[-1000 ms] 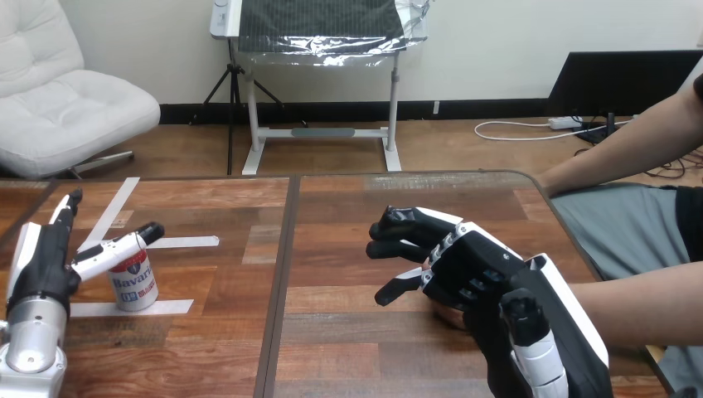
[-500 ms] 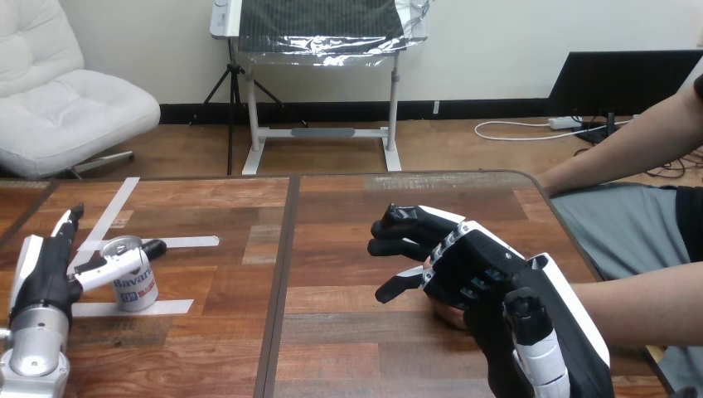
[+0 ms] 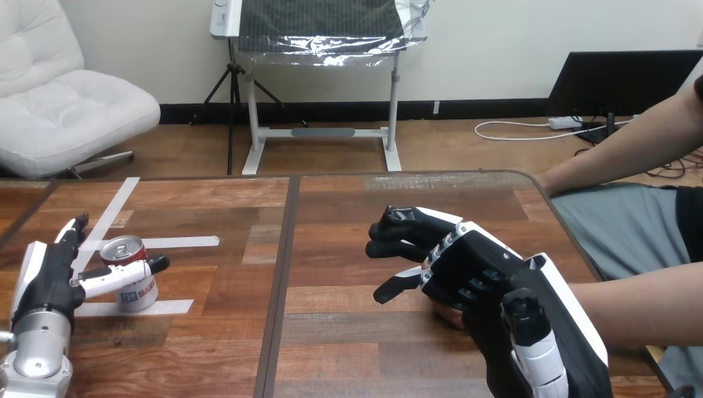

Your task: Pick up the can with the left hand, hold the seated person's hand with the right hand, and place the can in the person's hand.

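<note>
A red and white can (image 3: pixel 137 286) with a silver top stands upright on the left of the wooden table (image 3: pixel 348 207). My left hand (image 3: pixel 48 280) is right beside it on its left, open. Its straight fingers (image 3: pixel 71 233) point away along the can's far left side, and its thumb (image 3: pixel 124 275) lies across the front of the can. My right hand (image 3: pixel 477 269) lies over the person's hand (image 3: pixel 446 314), of which just a small edge shows under my palm. The person's forearm (image 3: pixel 634 307) reaches in from the right edge.
White tape strips (image 3: pixel 178 242) mark the table around the can. A dark seam (image 3: pixel 280 274) runs down the tabletop between my hands. The person's other arm (image 3: pixel 622 153) stretches above the table's far right corner.
My left hand has sunk lower beside the can, so the can's silver top now shows above the thumb. The can, my right hand and the person's hand have stayed in place.
</note>
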Controlling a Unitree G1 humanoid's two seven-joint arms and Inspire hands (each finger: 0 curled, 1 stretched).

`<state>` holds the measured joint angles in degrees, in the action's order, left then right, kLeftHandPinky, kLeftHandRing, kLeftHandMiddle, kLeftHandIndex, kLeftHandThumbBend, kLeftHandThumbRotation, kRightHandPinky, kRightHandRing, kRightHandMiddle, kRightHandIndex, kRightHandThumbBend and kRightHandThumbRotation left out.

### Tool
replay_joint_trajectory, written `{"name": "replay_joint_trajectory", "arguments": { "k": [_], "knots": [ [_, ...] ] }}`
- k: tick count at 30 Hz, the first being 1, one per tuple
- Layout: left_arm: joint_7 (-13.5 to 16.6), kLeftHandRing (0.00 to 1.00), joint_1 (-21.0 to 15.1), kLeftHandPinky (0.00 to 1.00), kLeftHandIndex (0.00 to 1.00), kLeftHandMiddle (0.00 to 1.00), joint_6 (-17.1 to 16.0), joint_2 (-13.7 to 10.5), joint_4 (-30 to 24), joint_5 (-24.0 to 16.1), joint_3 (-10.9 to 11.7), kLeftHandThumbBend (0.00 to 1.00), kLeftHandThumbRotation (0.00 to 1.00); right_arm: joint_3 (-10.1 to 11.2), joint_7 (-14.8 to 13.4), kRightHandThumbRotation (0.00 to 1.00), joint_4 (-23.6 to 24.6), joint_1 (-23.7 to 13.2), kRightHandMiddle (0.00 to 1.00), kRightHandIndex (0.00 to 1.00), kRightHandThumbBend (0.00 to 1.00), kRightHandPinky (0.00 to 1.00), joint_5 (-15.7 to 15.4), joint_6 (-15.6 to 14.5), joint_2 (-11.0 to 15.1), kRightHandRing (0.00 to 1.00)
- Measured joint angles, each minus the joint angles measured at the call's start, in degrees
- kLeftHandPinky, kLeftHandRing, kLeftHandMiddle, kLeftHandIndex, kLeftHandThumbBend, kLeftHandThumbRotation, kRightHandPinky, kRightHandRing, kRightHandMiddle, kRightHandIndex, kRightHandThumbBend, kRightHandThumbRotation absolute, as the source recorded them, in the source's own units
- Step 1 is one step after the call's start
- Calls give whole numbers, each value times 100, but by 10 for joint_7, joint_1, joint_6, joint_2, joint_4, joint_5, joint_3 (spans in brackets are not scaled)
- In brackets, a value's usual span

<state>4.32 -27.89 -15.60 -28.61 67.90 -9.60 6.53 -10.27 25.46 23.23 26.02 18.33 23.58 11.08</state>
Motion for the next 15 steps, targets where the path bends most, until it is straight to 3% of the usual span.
{"name": "replay_joint_trajectory", "arguments": {
  "k": [8,15],
  "knots": [
    [-1,96,0,92,94,96,11,2,0,3,0,100,19,0,0,89,0,-1,78,77,82,56,1,0,0,76],
    [1,95,0,91,94,95,11,2,1,-1,-5,100,30,0,0,88,0,-1,77,76,83,55,1,0,0,76]
  ]
}}
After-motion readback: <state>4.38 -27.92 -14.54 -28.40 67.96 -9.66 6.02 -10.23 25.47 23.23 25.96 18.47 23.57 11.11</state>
